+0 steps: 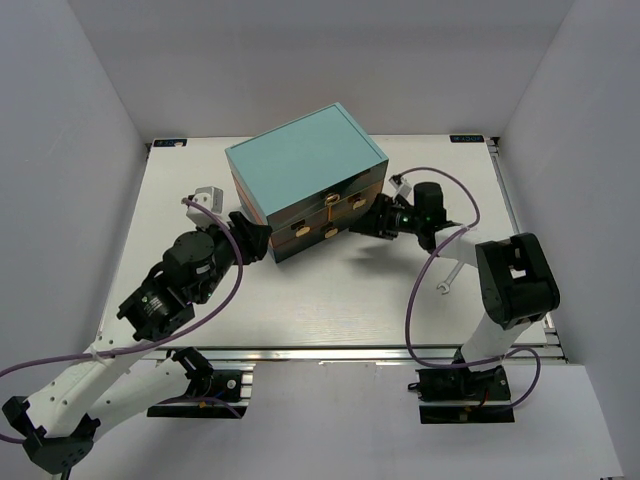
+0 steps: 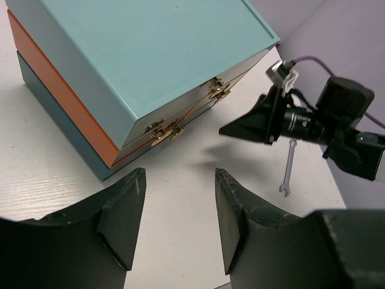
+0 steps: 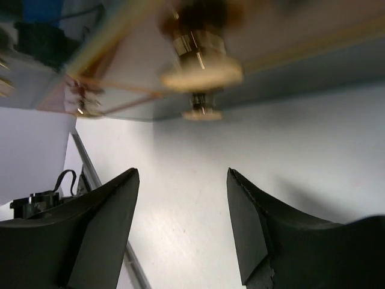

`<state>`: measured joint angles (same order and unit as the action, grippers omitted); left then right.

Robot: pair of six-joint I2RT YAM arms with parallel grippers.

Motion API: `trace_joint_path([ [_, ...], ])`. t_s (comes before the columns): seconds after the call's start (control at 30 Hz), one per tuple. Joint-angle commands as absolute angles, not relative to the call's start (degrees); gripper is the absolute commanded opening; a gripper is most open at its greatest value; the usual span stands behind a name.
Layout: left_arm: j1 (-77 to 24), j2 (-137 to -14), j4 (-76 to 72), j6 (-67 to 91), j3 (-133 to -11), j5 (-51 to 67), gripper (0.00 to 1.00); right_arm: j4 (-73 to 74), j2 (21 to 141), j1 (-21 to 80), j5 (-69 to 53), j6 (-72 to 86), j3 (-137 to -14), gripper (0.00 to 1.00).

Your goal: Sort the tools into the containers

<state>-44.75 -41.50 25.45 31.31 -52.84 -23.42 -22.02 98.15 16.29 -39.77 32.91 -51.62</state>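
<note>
- Your left gripper (image 2: 180, 176) stands open with nothing between its fingers, high over the surface (image 1: 330, 300), just short of the chest's near left corner.
- The chest (image 1: 300, 160) sits mid-surface, turned at an angle, its teal top up. Its brown drawers (image 1: 318, 215) face you, and all look pushed in (you can see no contents from any view).
- Your right gripper (image 3: 182, 174) is also open and holds nothing. It points at the right end of the drawer fronts. In its wrist view a cream knob (image 3: 201, 73) hangs just above the gap between its fingers, too blurred to tell whether anything touches it.
- The wrench (image 1: 449, 280) lies flat on the bare surface, to the right of the chest and well apart from it. It is near your right arm and outside any drawer, and neither gripper touches it.
</note>
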Motion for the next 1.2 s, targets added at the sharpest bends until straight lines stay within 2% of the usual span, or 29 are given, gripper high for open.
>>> trace_joint_path([
  [0.0, -44.74, -41.75, 24.35, 30.15, -52.82, -23.29, 0.59, -23.82, 95.63, 19.15, -37.27, 37.09, -47.04, 0.66],
  [0.27, -44.74, -41.4, 24.26, 30.67, -52.38, -23.38, 0.59, -24.35, 98.17, 24.78, -30.6, 41.04, -47.98, 0.68],
  [0.47, -44.74, -41.31, 25.31, 31.55, -53.17, -23.82, 0.59, -21.8, 101.95, 26.36, -23.75, 51.84, -52.38, 0.72],
  [0.63, -44.74, -42.1, 26.45, 32.25, -54.66, -23.82, 0.59, -23.37, 104.14, 26.98, -22.94, 58.87, -53.09, 0.72],
  [1.17, -44.82, -49.83, 24.87, 32.17, -58.97, -21.45, 0.59, -32.17, 110.83, 27.77, -22.06, 63.9, -56.07, 0.58],
])
